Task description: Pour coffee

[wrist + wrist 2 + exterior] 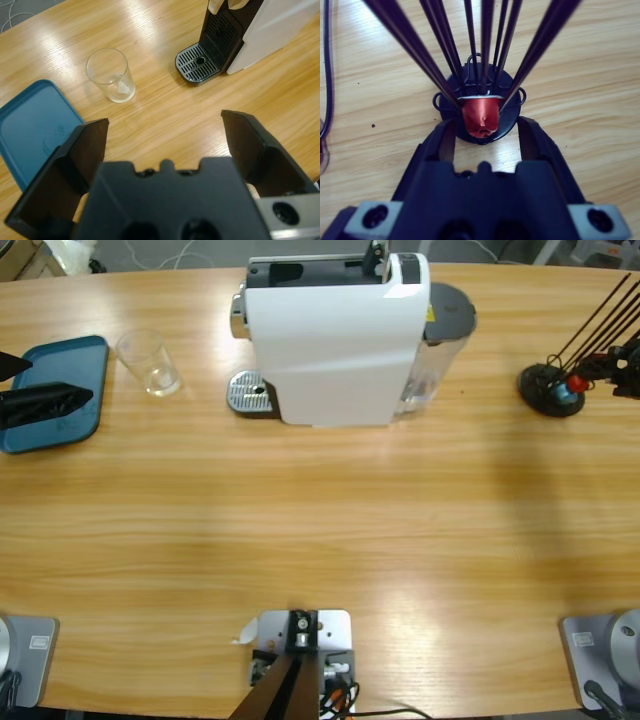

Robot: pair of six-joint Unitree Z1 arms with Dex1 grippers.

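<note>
Blue plastic tray (pixel 60 390) is recorded at the far left of the wooden bench (pixel 320 530) in the high view, with the left hand (pixel 45 403) lying over it, black jaws spread wide apart and nothing between them. In the left wrist view the same tray (pixel 30 125) is seen beneath the left hand (pixel 165 135), jaws well open.

Clear drinking glass (pixel 150 362), upright and empty, is placed just right of the tray, apart from it; it is also shown in the left wrist view (pixel 110 75).

White coffee machine (pixel 340 340) is stationed at the back middle of the bench, with a round metal drip tray (pixel 250 393) at its left foot and a clear water tank (pixel 435 355) with a grey lid on its right side. The drip tray (pixel 199 62) is bare; the glass stands to its left, near but not on it.

Black wire capsule stand (pixel 550 390) is located at the far right, thin rods rising from a round base. One red coffee capsule (pixel 481 116) is held at the bottom of the rods, above the base.

Right hand (pixel 485 137) is positioned at the stand, jaws parted on either side of the capsule; contact with it cannot be told.
</note>
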